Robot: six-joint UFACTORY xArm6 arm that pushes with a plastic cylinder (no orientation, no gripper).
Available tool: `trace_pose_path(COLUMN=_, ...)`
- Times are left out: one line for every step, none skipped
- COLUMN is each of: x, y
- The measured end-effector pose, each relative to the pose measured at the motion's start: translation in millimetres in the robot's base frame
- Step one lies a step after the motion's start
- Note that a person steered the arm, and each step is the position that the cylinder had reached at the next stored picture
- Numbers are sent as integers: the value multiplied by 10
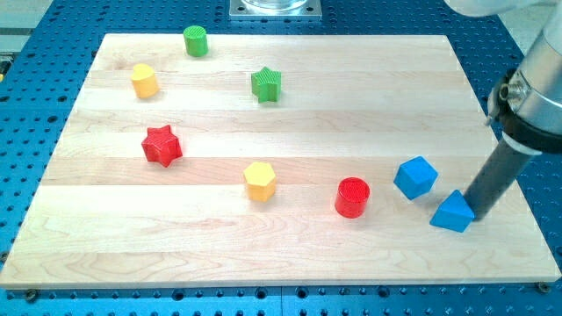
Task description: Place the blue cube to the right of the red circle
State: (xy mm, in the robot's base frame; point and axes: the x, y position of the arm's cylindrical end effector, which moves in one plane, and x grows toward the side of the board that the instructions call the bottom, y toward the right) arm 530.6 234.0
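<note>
The blue cube [415, 177] sits on the wooden board at the view's right, just right of and slightly above the red circle [352, 197], with a small gap between them. My tip [479, 213] is at the lower right, touching the right side of a blue triangular block [452, 212], which lies below and to the right of the blue cube. The dark rod rises from the tip toward the view's upper right.
A yellow hexagon block [260, 181] lies left of the red circle. A red star [162, 146], a yellow block [145, 81], a green cylinder [196, 40] and a green star [266, 84] stand further left and up. The board's right edge [518, 175] is near my tip.
</note>
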Motion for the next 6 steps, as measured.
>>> trace_pose_path(x=-623, y=-221)
trace_pose_path(x=-855, y=-990)
trace_pose_path(x=-426, y=-938)
trace_pose_path(x=-218, y=-361)
trace_pose_path(x=-531, y=-361)
trace_pose_path(x=-503, y=434)
